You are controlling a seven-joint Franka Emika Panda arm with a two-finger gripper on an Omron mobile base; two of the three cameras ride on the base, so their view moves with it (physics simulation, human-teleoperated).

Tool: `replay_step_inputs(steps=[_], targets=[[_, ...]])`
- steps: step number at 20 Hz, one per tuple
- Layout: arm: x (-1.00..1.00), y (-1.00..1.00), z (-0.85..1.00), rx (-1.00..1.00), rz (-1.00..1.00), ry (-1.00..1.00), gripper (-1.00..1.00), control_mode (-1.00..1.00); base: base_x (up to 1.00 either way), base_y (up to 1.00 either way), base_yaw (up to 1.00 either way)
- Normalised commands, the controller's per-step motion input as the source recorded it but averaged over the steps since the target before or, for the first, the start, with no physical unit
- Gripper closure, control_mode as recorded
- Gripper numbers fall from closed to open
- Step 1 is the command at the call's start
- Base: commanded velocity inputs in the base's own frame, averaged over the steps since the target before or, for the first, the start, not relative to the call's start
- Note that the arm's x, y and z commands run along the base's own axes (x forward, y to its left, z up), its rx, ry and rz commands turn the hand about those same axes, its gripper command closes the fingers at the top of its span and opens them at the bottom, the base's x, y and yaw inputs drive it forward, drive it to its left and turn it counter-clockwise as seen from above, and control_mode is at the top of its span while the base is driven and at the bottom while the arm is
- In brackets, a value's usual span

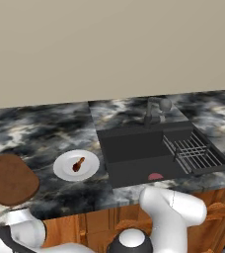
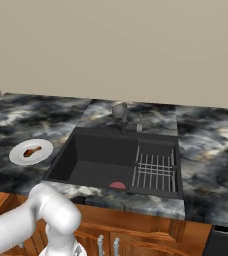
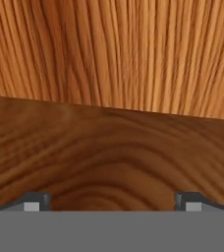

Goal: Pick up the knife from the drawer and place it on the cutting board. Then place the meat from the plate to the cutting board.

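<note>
My gripper (image 3: 112, 202) is open, its two dark fingertips (image 3: 33, 202) wide apart with nothing between them. It is close against brown wood (image 3: 112, 147), a lighter face above a darker one. I cannot tell whether this wood is the drawer. The knife is out of view. On the counter at the left lies the dark reddish-brown cutting board (image 1: 10, 179), bare on top. To its right, the white plate (image 1: 62, 168) (image 2: 18, 155) holds the small brown meat (image 1: 78, 164) (image 2: 33, 150). My arm bends down below the counter's front edge.
A black sink (image 1: 134, 148) with a grey faucet (image 1: 154, 111) and a wire rack (image 1: 193, 153) is set in the dark marbled counter. A pink-red lump (image 1: 155, 176) lies in the basin. Wooden cabinet doors with silver handles (image 2: 108, 245) sit below.
</note>
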Motion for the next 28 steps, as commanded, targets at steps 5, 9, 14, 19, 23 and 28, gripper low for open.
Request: replay_step_inputs(steps=[5,9,14,19,23,28], targets=[[-0.53,0.09,-0.11,0.0,0.0,0.1,-1.0,-1.0,0.0,0.0,0.0],[-0.63,0.07,-0.03,0.0,0.0,0.05,-1.0,-1.0,0.0,0.0,0.0],[-0.53,0.0,0.1,-0.03,0.0,-0.03,-1.0,-1.0,0.0,0.0,0.0],[0.01,-0.01,0.41,-0.06,-0.03,-0.02,-1.0,-1.0,0.0,0.0,0.0],[0.41,-0.02,0.42,-0.03,-0.08,0.03,-1.0,-1.0,0.0,0.0,0.0],[0.58,-0.05,0.29,-0.03,-0.06,0.05,-1.0,-1.0,0.0,0.0,0.0]])
